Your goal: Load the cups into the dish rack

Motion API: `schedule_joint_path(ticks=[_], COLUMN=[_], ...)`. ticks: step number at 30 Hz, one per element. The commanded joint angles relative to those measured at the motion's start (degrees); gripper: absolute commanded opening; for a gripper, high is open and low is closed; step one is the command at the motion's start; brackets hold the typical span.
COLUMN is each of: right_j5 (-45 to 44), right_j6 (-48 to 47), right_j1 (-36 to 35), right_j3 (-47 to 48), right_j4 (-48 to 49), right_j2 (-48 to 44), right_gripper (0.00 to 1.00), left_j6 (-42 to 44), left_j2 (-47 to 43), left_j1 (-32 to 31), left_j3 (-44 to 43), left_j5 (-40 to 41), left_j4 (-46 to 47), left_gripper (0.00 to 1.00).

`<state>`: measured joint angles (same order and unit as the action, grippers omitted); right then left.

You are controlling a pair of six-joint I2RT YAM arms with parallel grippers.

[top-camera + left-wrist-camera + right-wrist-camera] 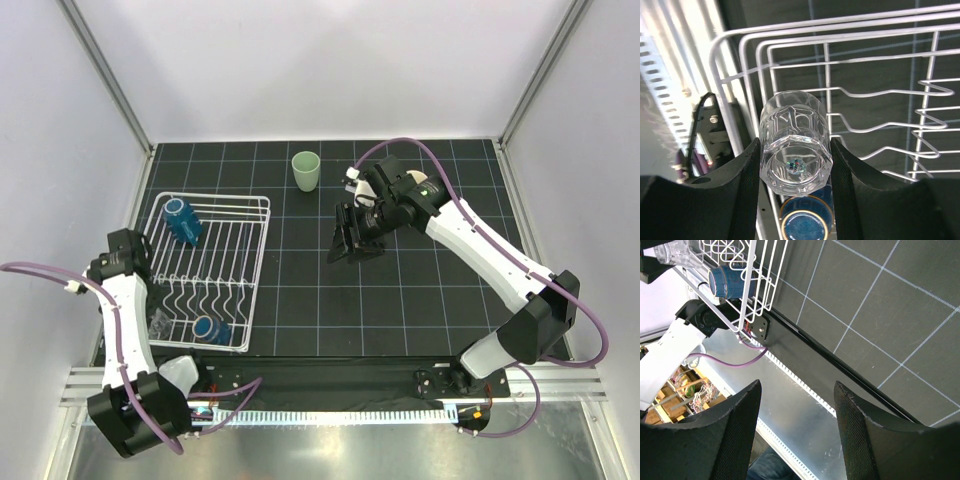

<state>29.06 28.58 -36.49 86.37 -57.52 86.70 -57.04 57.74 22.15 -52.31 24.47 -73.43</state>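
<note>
The white wire dish rack (255, 262) lies on the left of the black mat. A blue mug (182, 220) sits in its far left corner. A smaller, darker blue mug (211, 330) lies in its near row. My left gripper (160, 321) is shut on the small clear glass (796, 150) and holds it over the rack's near left corner (742, 47), just left of the smaller blue mug (805, 225). The pale green tumbler (306, 170) stands upright on the mat behind the rack. My right gripper (354, 242) is open and empty at mid-table. No orange mug is in view.
The right wrist view shows the rack's near corner (752, 300), the smaller blue mug (724, 281), the clear glass (677, 252) and the table's metal front rail (805, 405). Grey walls enclose the mat on three sides.
</note>
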Motion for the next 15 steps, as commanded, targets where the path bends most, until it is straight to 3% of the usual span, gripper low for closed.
schedule_joint_path(ticks=[1, 6, 15], right_j5=[-0.14, -0.14, 0.03], right_j6=[-0.89, -0.89, -0.72], right_j1=[0.10, 0.10, 0.02], right_j3=[0.99, 0.73, -0.32], right_j4=[-0.05, -0.05, 0.12], right_j2=[-0.91, -0.92, -1.26], right_gripper=[0.61, 0.61, 0.61], left_j6=[-1.85, -1.24, -2.29], left_j2=[0.01, 0.18, -0.08], left_j1=[0.44, 0.44, 0.44], left_j3=[1.69, -0.42, 3.97], left_j5=[-1.44, -1.44, -2.67], left_j4=[2.68, 3.03, 7.51], left_gripper=[0.00, 0.00, 0.00])
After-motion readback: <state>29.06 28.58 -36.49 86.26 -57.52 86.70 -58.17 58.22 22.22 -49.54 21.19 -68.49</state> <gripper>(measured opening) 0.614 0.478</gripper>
